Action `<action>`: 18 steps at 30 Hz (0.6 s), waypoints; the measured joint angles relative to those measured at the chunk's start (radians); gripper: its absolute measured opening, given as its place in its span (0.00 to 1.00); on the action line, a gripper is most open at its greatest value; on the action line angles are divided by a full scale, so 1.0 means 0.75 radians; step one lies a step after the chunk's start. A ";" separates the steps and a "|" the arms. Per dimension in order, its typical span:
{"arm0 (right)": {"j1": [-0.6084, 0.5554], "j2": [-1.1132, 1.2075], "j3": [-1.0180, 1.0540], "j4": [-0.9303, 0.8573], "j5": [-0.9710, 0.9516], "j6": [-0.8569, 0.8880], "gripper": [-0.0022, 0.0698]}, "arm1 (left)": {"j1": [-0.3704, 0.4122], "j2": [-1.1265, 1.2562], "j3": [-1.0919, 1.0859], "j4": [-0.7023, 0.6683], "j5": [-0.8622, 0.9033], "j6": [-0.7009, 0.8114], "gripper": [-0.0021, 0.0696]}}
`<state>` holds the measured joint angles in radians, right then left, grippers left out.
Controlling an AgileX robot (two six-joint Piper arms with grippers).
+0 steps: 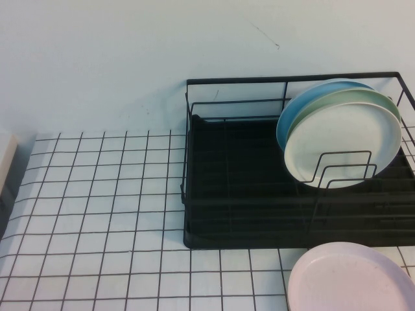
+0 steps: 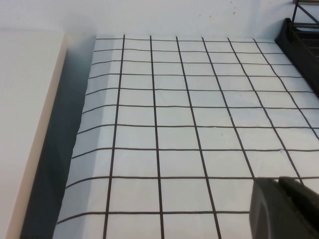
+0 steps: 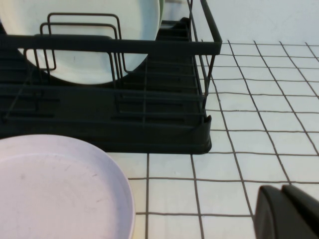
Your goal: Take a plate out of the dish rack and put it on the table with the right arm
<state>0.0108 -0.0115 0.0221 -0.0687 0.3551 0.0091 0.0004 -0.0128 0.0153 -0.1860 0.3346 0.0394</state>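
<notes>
Pink plate [image 1: 353, 277] lies flat on the table nearest the camera; nothing white has left the rack.

Left to right in the high view: a pale board edge [image 1: 6, 159], open gridded table [image 1: 104, 214], then the dish rack [image 1: 214, 194] holding a blue plate [image 1: 305, 103], a pale green plate [image 1: 363, 100] and, frontmost, the plate [image 1: 340, 146], all upright in the wire loops. Judging from this, the lift-out and set-down both remain. Neither arm shows from above; the left gripper [image 2: 286, 209] hangs low over bare tiles, the right gripper [image 3: 286, 211] low beside the rack's corner, and whether either pincer is apart or together cannot be told. A plain pale wall [image 1: 130, 52] backs the table.
</notes>
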 joint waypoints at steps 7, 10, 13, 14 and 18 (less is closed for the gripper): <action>0.000 0.000 0.000 0.000 0.000 0.000 0.03 | 0.000 0.000 0.000 0.000 0.000 0.000 0.02; 0.000 0.000 0.000 0.000 0.000 0.000 0.03 | 0.000 0.000 0.000 0.000 0.000 0.000 0.02; 0.000 0.000 0.000 0.000 0.000 0.000 0.03 | 0.000 0.000 0.000 0.000 0.000 0.005 0.02; 0.000 0.000 0.000 0.000 0.000 0.000 0.03 | 0.000 0.000 0.000 0.000 0.000 0.005 0.02; 0.000 0.000 0.009 -0.031 -0.077 0.000 0.03 | 0.000 0.000 0.000 0.000 0.000 0.008 0.02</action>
<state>0.0108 -0.0115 0.0286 -0.0917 0.2969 0.0091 0.0004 -0.0128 0.0153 -0.1860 0.3346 0.0454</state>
